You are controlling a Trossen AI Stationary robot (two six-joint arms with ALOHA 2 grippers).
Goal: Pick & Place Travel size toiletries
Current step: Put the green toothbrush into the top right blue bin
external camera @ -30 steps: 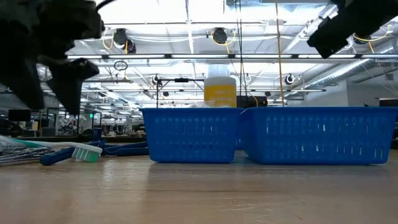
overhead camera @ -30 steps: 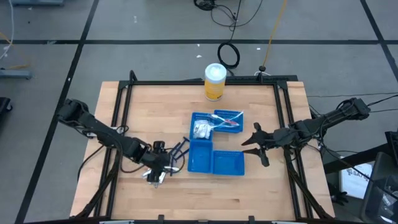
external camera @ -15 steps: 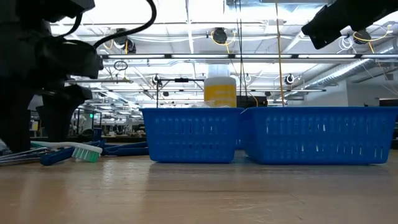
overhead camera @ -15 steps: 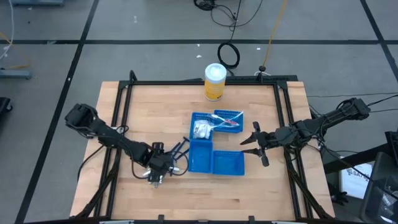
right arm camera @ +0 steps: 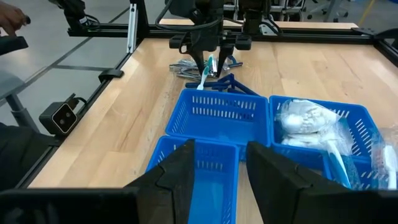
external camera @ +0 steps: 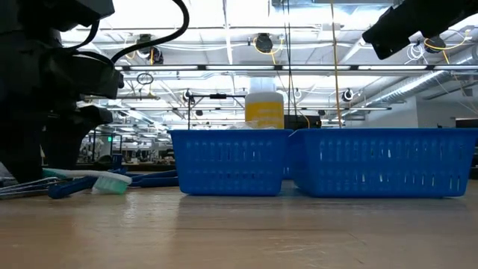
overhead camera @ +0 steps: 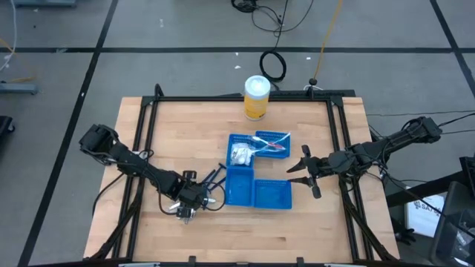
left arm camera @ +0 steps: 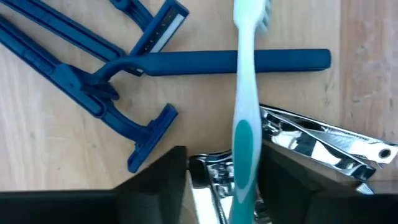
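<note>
The left wrist view alone shows the pile in detail: one teal toothbrush [left arm camera: 244,118] lies between the left gripper [left arm camera: 221,171]'s fingers, which stand open around its handle, above two silvery nail clippers [left arm camera: 323,146] and four dark blue razors [left arm camera: 124,62] on the table [overhead camera: 171,133]. The high view shows four blue mesh trays [overhead camera: 256,180] mid-table and one yellow canister [overhead camera: 256,98]. The right gripper [overhead camera: 300,169] hovers beside the trays, fingers apart, empty.
</note>
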